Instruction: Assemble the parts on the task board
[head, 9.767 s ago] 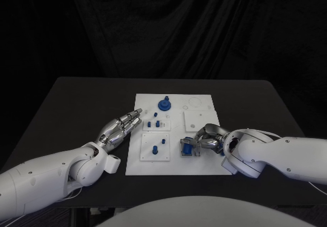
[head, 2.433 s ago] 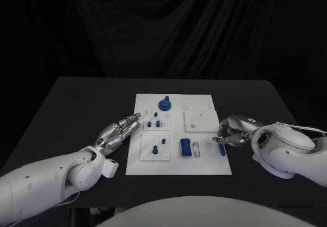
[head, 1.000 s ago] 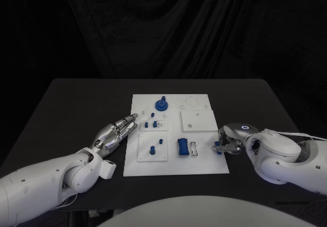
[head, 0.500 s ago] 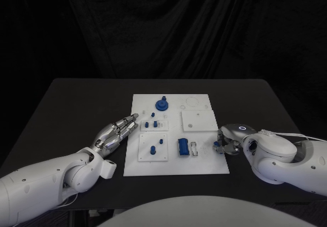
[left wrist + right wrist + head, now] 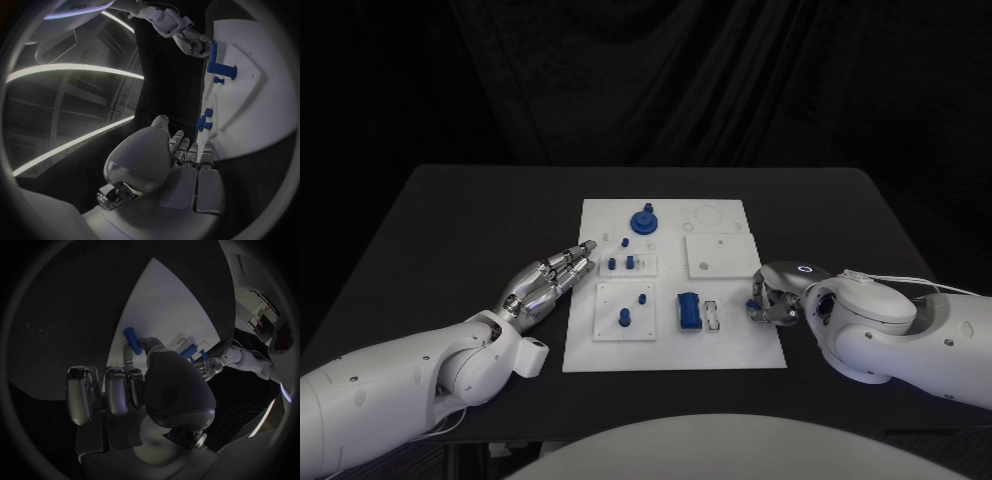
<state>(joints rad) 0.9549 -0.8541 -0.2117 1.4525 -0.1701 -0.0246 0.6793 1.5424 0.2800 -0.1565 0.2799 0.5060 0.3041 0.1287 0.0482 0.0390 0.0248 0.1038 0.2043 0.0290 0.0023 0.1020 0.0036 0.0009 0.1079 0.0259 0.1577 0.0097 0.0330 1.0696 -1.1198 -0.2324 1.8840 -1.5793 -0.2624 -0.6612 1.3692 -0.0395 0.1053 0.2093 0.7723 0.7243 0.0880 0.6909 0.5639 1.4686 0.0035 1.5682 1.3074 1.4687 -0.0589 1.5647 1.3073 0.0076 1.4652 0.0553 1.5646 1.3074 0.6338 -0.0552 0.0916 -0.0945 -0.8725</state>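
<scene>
Board (image 5: pixel 678 352): white rectangular plate, mid worktop (image 5: pixel 459 230), long side running front to back. Carries raised white sub-plates w/ blue parts. Far edge: round blue knob (image 5: pixel 643 220) standing upright. Below it, small pegs (image 5: pixel 627 263) upright in a small sub-plate on the board's left side. Nearer the front-left, another sub-plate w/ a short peg (image 5: pixel 625 319). Center-front: dark blue block (image 5: pixel 689 310) lying lengthwise, a narrow white slot piece just beside it.

R hand (image 5: pixel 776 298) at the board's right edge, fingers curled in; thumb and a finger pinch a slim blue rod (image 5: pixel 132 341), rod tilted over the board surface in the right wrist view. Rod mostly hidden behind the hand in the head view.

L hand (image 5: pixel 548 276) held above the worktop at the board's left edge, fingers straight and slightly apart, holding nothing, tips near the peg sub-plate.
</scene>
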